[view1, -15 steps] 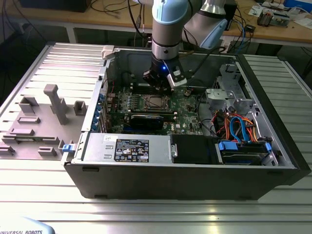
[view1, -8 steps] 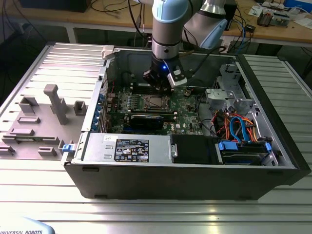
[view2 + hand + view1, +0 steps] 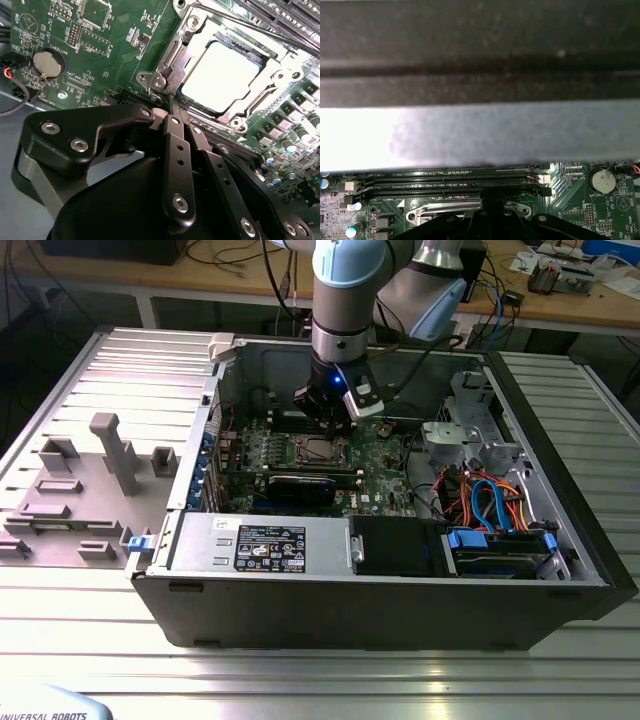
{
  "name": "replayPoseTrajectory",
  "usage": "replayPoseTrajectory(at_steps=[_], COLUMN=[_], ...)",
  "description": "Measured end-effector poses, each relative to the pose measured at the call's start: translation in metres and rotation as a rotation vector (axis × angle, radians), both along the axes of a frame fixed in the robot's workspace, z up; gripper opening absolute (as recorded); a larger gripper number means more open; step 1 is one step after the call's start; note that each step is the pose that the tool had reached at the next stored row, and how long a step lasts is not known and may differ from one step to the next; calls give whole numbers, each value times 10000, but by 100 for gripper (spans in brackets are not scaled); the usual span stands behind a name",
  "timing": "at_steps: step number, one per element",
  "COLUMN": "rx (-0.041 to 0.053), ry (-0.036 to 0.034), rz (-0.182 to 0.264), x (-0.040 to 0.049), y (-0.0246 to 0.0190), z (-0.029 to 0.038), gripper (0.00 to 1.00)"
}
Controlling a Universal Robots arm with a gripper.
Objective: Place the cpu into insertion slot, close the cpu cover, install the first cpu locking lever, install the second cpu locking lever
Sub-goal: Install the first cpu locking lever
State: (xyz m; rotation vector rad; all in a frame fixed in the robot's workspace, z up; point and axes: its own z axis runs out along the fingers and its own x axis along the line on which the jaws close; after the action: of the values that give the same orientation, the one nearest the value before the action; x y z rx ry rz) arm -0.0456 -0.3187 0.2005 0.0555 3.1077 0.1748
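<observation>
Gripper: the black gripper (image 3: 172, 107) hangs from the arm inside an open computer case. In the second wrist view its two thin fingers (image 3: 177, 150) are pressed together with no gap, closed, and I cannot tell whether anything is pinched between them. Their tips sit at the corner of the cpu cover.

Cpu cover: the cpu cover (image 3: 172, 60), a silver metal frame with a square window, lies flat down over the insertion slot (image 3: 270, 85). In the exterior view the socket (image 3: 322, 449) is just below the gripper (image 3: 330, 412).

Cpu: the cpu (image 3: 220, 75), a pale square metal top, shows through the cover's window, seated in the insertion slot.

Locking lever: a thin metal rod (image 3: 240, 22) runs along the far side of the cover, away from the gripper.

Motherboard: the green motherboard (image 3: 115, 55) surrounds the cover. A round coin battery (image 3: 46, 64) sits on it, well apart from the cover. Long black memory slots (image 3: 455, 182) run just beside the cover on the side away from the gripper body.

Graphics card: a long black card (image 3: 300, 486) stands near the socket, toward the camera in the exterior view.

Computer case: the grey case (image 3: 350, 610) lies on its side, with a power supply (image 3: 265, 545) along its near wall and blue and orange cables (image 3: 490, 500) toward the exterior view's right of the socket.

Desk: the case rests on a ribbed metal desk (image 3: 330, 680).
</observation>
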Motion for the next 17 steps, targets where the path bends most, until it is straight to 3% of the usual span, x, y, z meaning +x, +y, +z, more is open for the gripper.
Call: replayPoseTrajectory(at_steps=[3,6,12,17], rx=[92,295,304,299], ry=[2,4,8,8], rz=[2,2,1,3], x=[2,6,5,5], y=[0,2,0,-17], z=[-1,-4,79,79], gripper=[11,11,11,11])
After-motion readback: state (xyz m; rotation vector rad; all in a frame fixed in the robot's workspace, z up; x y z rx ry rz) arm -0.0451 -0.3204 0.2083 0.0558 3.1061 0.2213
